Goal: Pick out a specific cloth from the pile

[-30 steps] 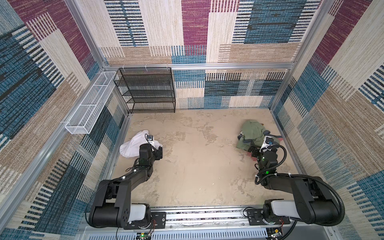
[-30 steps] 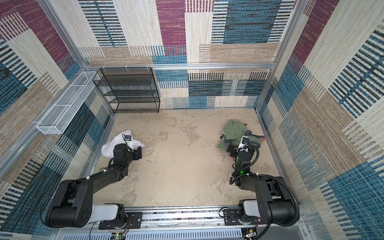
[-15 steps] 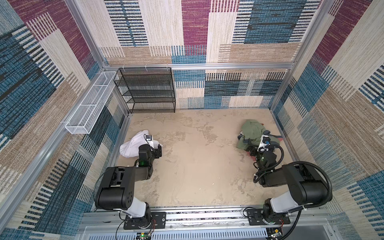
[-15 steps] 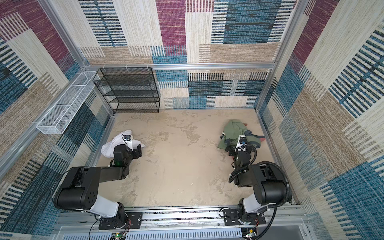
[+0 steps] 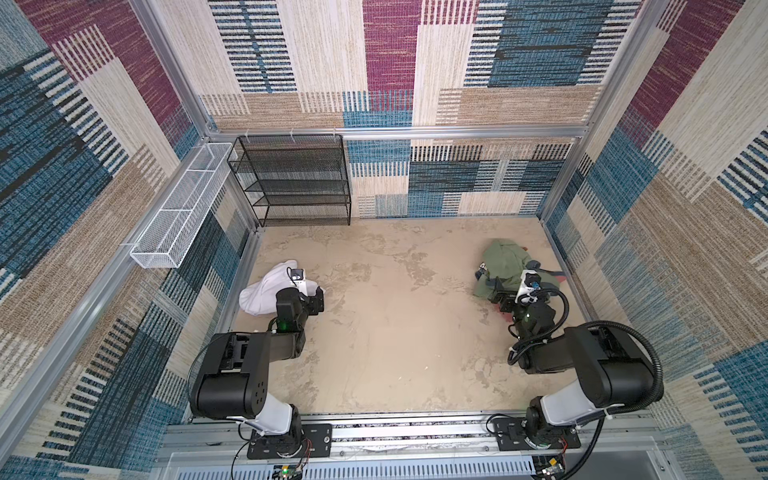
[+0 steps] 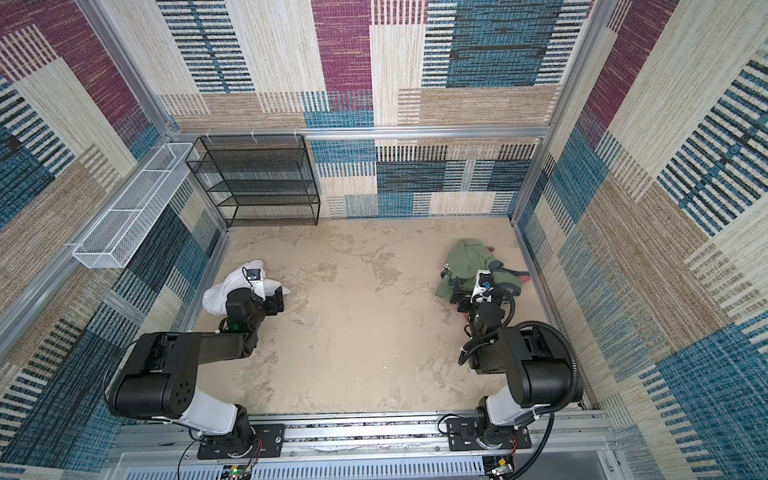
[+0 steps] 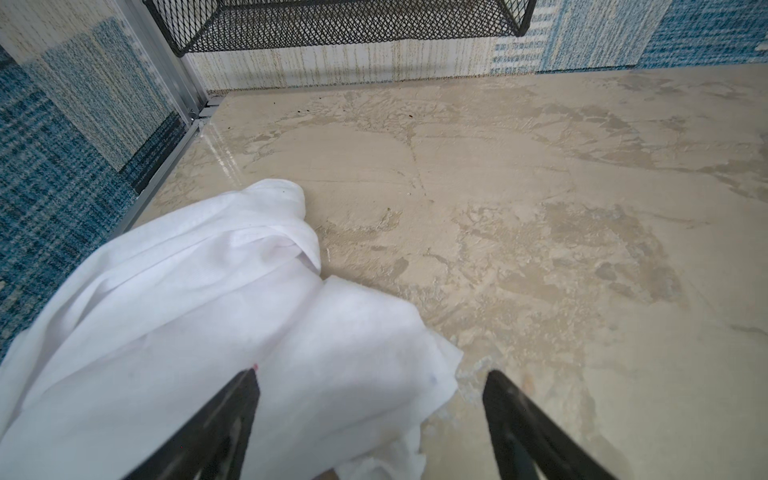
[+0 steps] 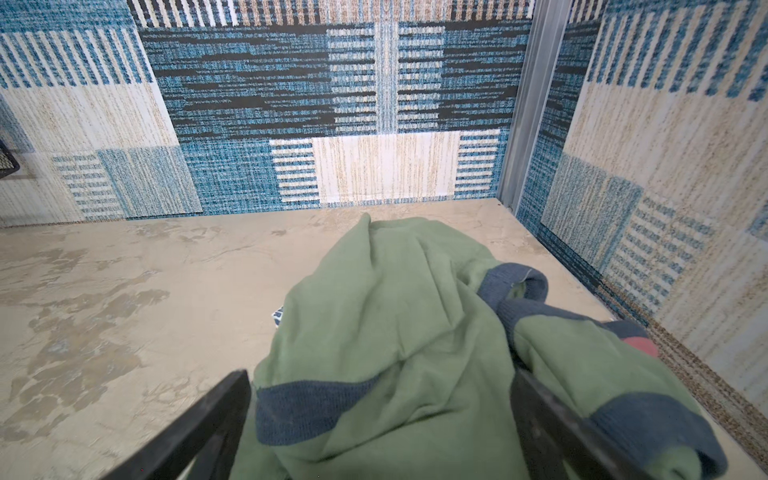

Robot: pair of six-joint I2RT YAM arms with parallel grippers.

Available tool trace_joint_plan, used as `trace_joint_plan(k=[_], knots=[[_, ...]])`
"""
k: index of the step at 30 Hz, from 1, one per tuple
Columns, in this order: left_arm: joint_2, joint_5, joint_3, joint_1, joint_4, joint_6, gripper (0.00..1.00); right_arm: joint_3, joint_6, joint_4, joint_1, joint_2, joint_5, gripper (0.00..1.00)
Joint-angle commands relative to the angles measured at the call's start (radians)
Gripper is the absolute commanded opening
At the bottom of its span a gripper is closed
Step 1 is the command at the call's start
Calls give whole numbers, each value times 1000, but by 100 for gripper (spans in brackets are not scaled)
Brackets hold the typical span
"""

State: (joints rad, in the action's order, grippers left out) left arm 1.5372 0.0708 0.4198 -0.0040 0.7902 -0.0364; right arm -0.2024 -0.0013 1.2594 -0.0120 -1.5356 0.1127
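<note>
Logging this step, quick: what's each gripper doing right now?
Left gripper: open over the white cloth, holding nothing.
Right gripper: open over the pile, holding nothing.

Patchwork carpet walls (image 5: 415, 62) enclosing space on three sides, showing blocks of blue, cream, tan, magenta with striped weave. Silver metal post (image 5: 166, 62) running up back-left corner. Beige mottled floor (image 5: 395, 332) lying flat, darker blotches spreading across it. Black wire-mesh shelf rack (image 5: 297, 178) hanging on back wall, toward left. White wire basket (image 5: 178, 208) hanging along left wall, near rack. Long metal rail (image 5: 415, 420) running across front edge. Soft even light filling space.
</note>
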Motion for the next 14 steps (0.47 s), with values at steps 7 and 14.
trace_joint_plan(k=[7,14], knots=[[1,-17,7,0,26,9,88,1,-3,41,-2,2,-9,100],[3,-18,8,1,21,9,88,1,-3,40,-1,2,-8,100]])
